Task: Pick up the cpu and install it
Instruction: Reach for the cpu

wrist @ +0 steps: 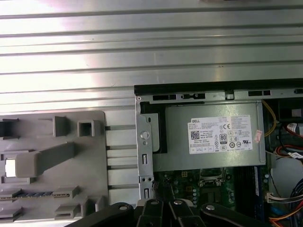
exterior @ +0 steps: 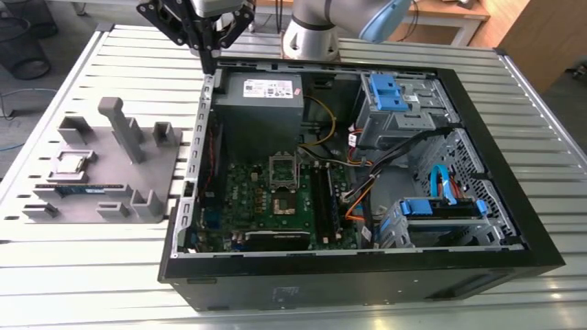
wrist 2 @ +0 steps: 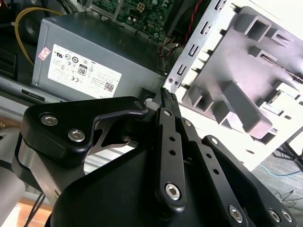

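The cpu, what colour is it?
The cpu is shiny silver-grey with a pale rim, clearest in the exterior view.

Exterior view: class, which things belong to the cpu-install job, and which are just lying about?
Job: cpu, socket, gripper.
Lying about: memory stick, power supply, drive cage.

I count one desk [exterior: 92, 275]. On it I see one open computer case [exterior: 367, 278] and one grey parts tray [exterior: 174, 165].

Tray tally: one cpu [exterior: 73, 162], one memory stick [exterior: 78, 186].

Case tally: one power supply [exterior: 261, 96], one motherboard [exterior: 238, 199], one silver socket frame [exterior: 282, 167], and two blue drive brackets [exterior: 387, 91], the second bracket [exterior: 431, 206] lying apart from the first.

I log one arm [exterior: 317, 27] and one hand [exterior: 209, 65].
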{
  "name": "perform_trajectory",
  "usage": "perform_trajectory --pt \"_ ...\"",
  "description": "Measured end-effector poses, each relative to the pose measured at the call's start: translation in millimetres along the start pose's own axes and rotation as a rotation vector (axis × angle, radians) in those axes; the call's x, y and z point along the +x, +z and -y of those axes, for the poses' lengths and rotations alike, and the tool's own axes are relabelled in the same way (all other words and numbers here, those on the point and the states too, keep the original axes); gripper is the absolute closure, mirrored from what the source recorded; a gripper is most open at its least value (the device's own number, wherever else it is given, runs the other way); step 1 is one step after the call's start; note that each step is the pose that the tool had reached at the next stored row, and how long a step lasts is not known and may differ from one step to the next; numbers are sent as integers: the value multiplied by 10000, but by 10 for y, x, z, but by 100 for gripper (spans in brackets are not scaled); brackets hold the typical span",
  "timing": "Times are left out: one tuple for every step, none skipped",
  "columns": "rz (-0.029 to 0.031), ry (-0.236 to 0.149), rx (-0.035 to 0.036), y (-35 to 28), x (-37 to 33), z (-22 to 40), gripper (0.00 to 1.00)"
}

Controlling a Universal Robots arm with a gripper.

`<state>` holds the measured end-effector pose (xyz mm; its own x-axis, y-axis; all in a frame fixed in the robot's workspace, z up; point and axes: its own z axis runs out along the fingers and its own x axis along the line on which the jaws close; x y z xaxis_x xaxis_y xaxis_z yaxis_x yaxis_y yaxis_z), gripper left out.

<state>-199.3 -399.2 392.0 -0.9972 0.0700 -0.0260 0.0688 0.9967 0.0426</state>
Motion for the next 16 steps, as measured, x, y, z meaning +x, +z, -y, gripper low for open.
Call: perform_trajectory --pt "0 0 0 0 9 1 89" --pt "0 0 0 0 10 1 89" --pt "0 1 0 0 12 1 89" --pt "0 1 0 -1 14 1 89" --pt "0 1 0 -1 17 1 89" --pt "0 1 0 -1 21 1 89" --pt "0 0 0 -1 25 2 89" --pt "0 1 1 -1 30 2 89" --pt "-1 1 1 -1 35 2 89" --pt "0 1 1 -1 40 3 89" --pt "-1 0 1 -1 46 3 89" --pt "0 1 1 -1 52 4 89" --pt "0 0 0 -1 58 4 89" --pt "0 0 0 -1 70 5 89" --pt "0 0 0 -2 75 5 89" --pt "0 0 1 -2 80 5 89"
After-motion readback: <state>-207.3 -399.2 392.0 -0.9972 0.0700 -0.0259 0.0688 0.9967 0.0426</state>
